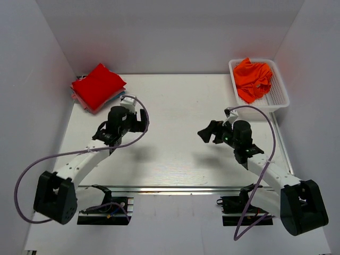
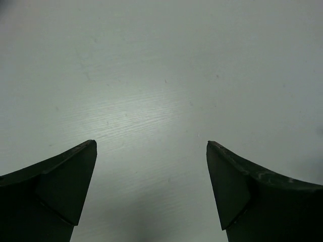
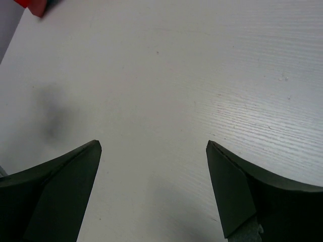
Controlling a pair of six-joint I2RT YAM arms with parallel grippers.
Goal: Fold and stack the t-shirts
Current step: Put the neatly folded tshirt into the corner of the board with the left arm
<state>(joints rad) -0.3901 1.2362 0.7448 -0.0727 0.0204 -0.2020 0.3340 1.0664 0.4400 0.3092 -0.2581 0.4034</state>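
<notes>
A folded bright red t-shirt [image 1: 98, 85] lies on top of a stack at the table's far left corner, with pink and teal edges [image 1: 114, 99] showing under it. Crumpled orange t-shirts [image 1: 254, 78] lie in the white mesh basket [image 1: 280, 91] at the far right. My left gripper [image 1: 142, 121] is open and empty just right of the stack, over bare table [image 2: 151, 146]. My right gripper [image 1: 207, 133] is open and empty, pointing left over mid-table [image 3: 153, 145]. A corner of the red shirt [image 3: 33, 6] shows at the top left of the right wrist view.
The white table [image 1: 175, 106] is boxed in by white walls on the left, back and right. A metal rail [image 1: 186, 188] runs along the near edge by the arm bases. Purple cables loop from both arms.
</notes>
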